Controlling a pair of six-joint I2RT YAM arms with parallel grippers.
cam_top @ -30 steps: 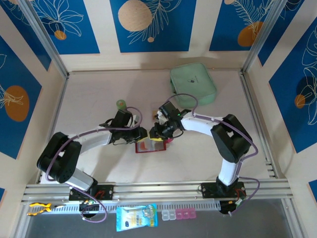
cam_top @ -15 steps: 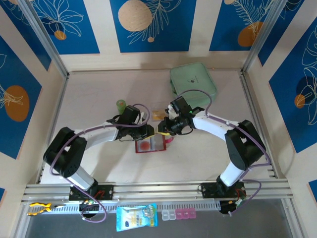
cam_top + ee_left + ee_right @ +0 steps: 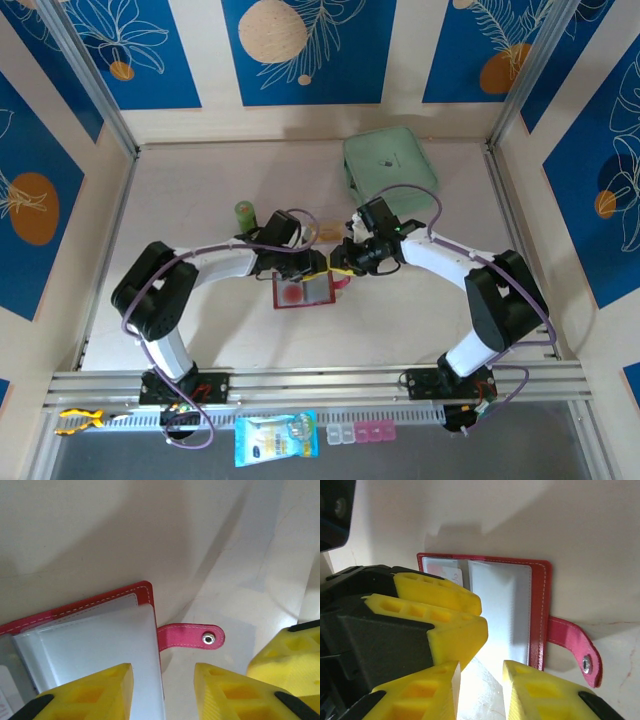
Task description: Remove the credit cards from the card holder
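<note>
The card holder (image 3: pixel 303 291) lies open on the table, dark red with pale clear sleeves (image 3: pixel 90 640) and a snap tab (image 3: pixel 192 636) sticking out to its right. A tan-orange credit card (image 3: pixel 323 232) lies on the table just behind it. My left gripper (image 3: pixel 163 690) hovers open over the holder's tab-side edge, and the sleeve's edge runs between its fingers without being pinched. My right gripper (image 3: pixel 480 695) faces it from the right, close to the left fingers (image 3: pixel 440 610). Its jaws are apart, with a pale translucent sheet (image 3: pixel 487 680) rising between them.
A mint-green zip pouch (image 3: pixel 390 170) sits at the back right. A small green cylinder (image 3: pixel 245 211) stands behind the left arm. Both arms meet over the holder in the middle of the table.
Both grippers have shifted to the right, toward the holder's tab edge. The left jaws have widened. The holder has stayed where it was.
</note>
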